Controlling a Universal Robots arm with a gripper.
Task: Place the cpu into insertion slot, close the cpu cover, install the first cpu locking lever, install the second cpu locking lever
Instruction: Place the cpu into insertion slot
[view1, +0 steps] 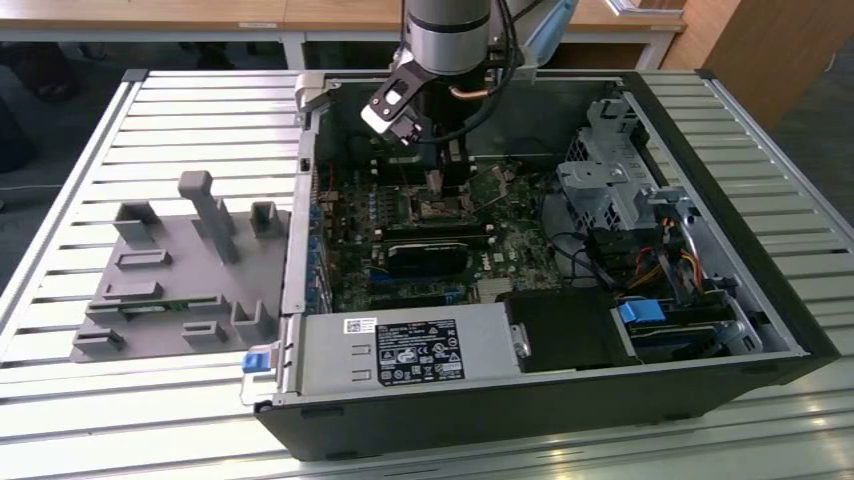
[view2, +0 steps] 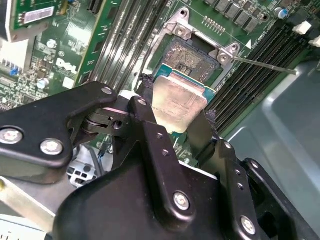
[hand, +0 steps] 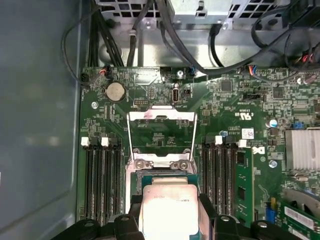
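Gripping the cpu (view2: 179, 102), the jaws hover seemingly just above the insertion slot (view2: 193, 56).

Silver slatted metal table (view1: 80, 400), slats running across the exterior view. Open black desktop computer case (view1: 534, 415) lies on its side on the table, interior facing up, toward the exterior view's right. Grey plastic fixture plate (view1: 167, 265) with upright posts and slots lies flat just beside it, on the exterior view's left.

Finds the silver-topped cpu (view2: 179, 102) gripped, tilted over the exposed insertion slot (view2: 192, 55), the cpu cover (hand: 161, 115) swung fully open.
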